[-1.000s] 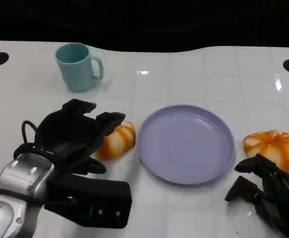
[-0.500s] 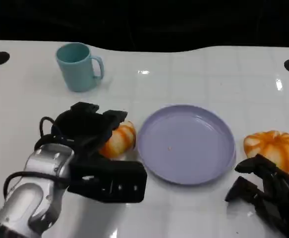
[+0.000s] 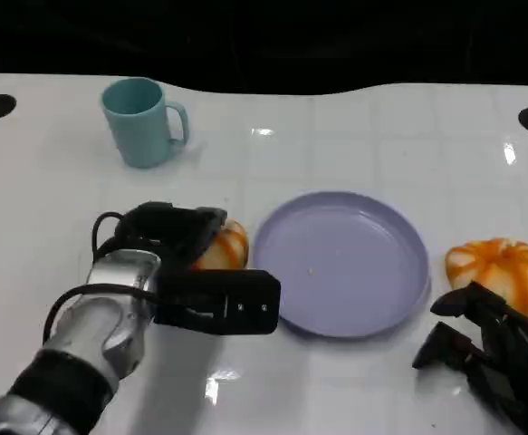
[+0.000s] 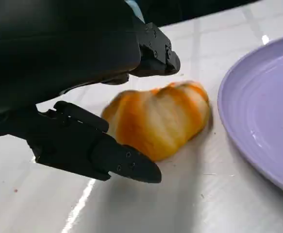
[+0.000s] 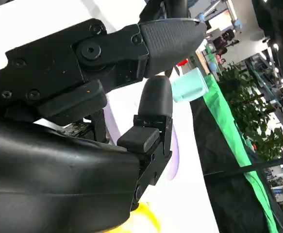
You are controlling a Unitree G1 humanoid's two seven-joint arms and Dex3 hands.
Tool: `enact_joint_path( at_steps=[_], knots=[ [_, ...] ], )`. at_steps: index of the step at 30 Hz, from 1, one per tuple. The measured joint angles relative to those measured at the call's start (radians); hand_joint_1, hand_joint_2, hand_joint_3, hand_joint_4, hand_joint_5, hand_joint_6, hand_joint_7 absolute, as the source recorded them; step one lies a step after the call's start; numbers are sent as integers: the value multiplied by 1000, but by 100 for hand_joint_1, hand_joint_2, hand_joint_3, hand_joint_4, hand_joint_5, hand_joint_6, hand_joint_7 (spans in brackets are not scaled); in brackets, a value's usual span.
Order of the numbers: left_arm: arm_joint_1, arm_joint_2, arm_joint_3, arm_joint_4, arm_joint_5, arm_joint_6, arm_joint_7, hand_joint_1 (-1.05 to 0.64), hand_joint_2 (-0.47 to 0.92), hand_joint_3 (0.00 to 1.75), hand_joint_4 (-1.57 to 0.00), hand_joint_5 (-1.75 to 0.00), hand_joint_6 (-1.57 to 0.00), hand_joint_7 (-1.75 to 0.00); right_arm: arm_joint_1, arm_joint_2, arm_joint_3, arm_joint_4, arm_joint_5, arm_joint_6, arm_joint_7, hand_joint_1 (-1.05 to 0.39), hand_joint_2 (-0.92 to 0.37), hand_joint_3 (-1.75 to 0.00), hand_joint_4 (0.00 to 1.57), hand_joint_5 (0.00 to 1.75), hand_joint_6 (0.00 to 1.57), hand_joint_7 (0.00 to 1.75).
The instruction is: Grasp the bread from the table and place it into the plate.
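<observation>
An orange-striped bread roll [image 3: 227, 246] lies on the white table just left of the lavender plate [image 3: 340, 263]. My left hand [image 3: 168, 234] reaches over it from the near left and hides its left part. In the left wrist view the roll [image 4: 158, 119] sits between the hand's fingers [image 4: 112, 160], one above and one beside it, with small gaps showing, and the plate [image 4: 262, 111] is bare. A second striped roll [image 3: 497, 270] lies right of the plate. My right hand [image 3: 490, 349] rests near it at the lower right, holding nothing.
A teal mug [image 3: 142, 121] stands at the back left, also visible past the right hand's fingers [image 5: 151, 121] as a mug [image 5: 190, 85]. The table's dark far edge runs along the back. Dark round holes mark the far corners.
My left arm has pushed forward and to the right, bringing the hand down around the left roll, which is now more covered. The right hand, plate and mug have stayed put.
</observation>
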Motion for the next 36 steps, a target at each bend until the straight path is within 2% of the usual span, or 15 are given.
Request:
enact_joint_path(
  at_steps=[8, 10, 13, 14, 15, 16, 17, 22, 23, 24, 26, 36],
  knots=[
    [-130, -63, -31, 332, -69, -94, 174, -53, 84, 2, -23, -14, -29, -3, 1, -4, 3, -1, 0, 0, -5, -55, -92, -19, 69, 150, 62, 120],
    [-152, -66, -44, 383, -75, -122, 203, -46, 89, 1, -37, -16, -45, -5, 1, -4, 3, -3, 1, 5, -8, -53, -92, -22, 67, 151, 60, 120],
    [-168, -67, -57, 429, -93, -152, 232, -44, 91, 1, -45, -16, -53, -6, 2, -4, 2, -3, 3, 8, 1, -54, -92, -22, 67, 151, 60, 121],
    [-173, -67, -60, 439, -98, -158, 235, -40, 92, 6, -62, -93, -85, -13, 2, -4, 2, -3, 3, 8, 2, -54, -92, -22, 67, 151, 60, 121],
    [-176, -67, -62, 444, -101, -165, 251, -39, 92, 8, -65, -124, -96, -14, 2, -4, 2, -3, 3, 7, 2, -54, -92, -21, 67, 151, 60, 121],
    [-178, -67, -65, 447, -104, -172, 270, -38, 92, 9, -66, -144, -104, -14, 2, -4, 2, -4, 3, 7, 2, -53, -92, -21, 67, 151, 60, 121],
    [-180, -66, -68, 451, -105, -177, 288, -38, 92, 10, -67, -151, -106, -15, 2, -3, 2, -4, 3, 7, 2, -53, -92, -21, 67, 151, 60, 121],
    [-189, -65, -82, 461, -109, -186, 321, -37, 92, 10, -67, -159, -109, -14, 2, -3, 3, -6, 3, 7, 2, -53, -92, -21, 67, 151, 60, 121],
    [-191, -65, -84, 463, -110, -187, 322, -36, 92, 17, -69, -160, -108, -14, 2, -3, 3, -7, 3, 7, 2, -53, -92, -22, 67, 151, 60, 121],
    [-191, -65, -85, 464, -111, -187, 323, -35, 92, 31, -73, -163, -107, -13, 2, -3, 3, -7, 3, 7, 2, -53, -92, -22, 67, 150, 60, 121],
    [-191, -59, -100, 457, -102, -173, 350, -32, 92, 37, -74, -172, -106, -23, 2, -3, 2, -7, 3, 6, 2, -54, -92, -23, 67, 150, 61, 121],
    [-184, -12, -134, 435, -87, -98, 402, -30, 92, 34, -74, -175, -101, -31, -1, -7, 1, 9, 3, -13, 13, -55, -92, -23, 66, 156, 59, 123]
  ],
)
